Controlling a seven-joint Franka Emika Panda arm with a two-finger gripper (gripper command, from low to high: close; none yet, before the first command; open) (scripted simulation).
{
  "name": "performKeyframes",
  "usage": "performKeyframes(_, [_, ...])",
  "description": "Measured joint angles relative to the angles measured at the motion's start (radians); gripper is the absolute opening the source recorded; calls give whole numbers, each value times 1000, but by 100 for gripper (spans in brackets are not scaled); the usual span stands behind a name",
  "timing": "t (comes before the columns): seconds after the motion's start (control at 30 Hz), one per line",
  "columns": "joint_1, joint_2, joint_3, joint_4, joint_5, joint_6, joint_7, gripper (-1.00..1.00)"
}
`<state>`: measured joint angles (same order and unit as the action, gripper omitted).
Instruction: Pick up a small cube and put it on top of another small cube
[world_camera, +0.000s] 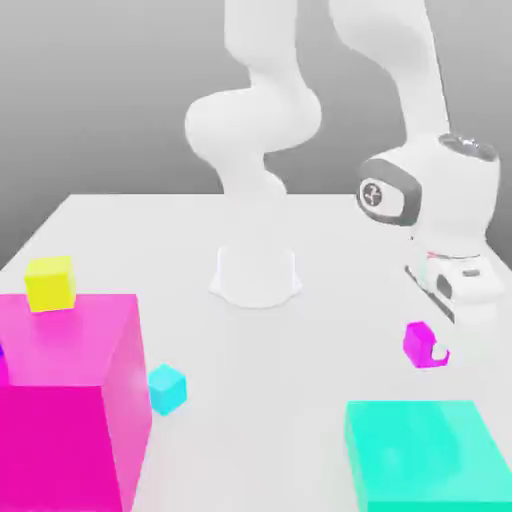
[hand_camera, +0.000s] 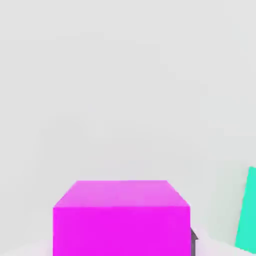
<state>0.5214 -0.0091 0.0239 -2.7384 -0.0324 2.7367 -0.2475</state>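
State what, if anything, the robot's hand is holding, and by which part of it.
The hand is shut on the tiny magenta-purple cube, gripping it by two opposite side faces; its top face stays uncovered.

On the surface (world_camera: 300, 400), the arm's base (world_camera: 255, 275) stands at centre. The small cube (world_camera: 420, 342) sits at four o'clock from it, between the end effector's (world_camera: 432, 345) fingers. At eight o'clock stands a big block (world_camera: 65, 400), a little cube (world_camera: 50, 283) atop it, another tiny cube (world_camera: 166, 389) just beside it. A flat block (world_camera: 430, 465) lies at five o'clock.
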Motion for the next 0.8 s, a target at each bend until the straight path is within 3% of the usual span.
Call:
performKeyframes(0.53, [-518,-343,-393,294,-122,-618,-15,-100])
performKeyframes(0.67, [-598,-315,-482,281,-135,-580,-30,-100])
performKeyframes(0.7, [-602,-301,-491,264,-134,-550,-33,100])
performKeyframes(0.8, [-602,-301,-491,264,-134,-550,-34,100])
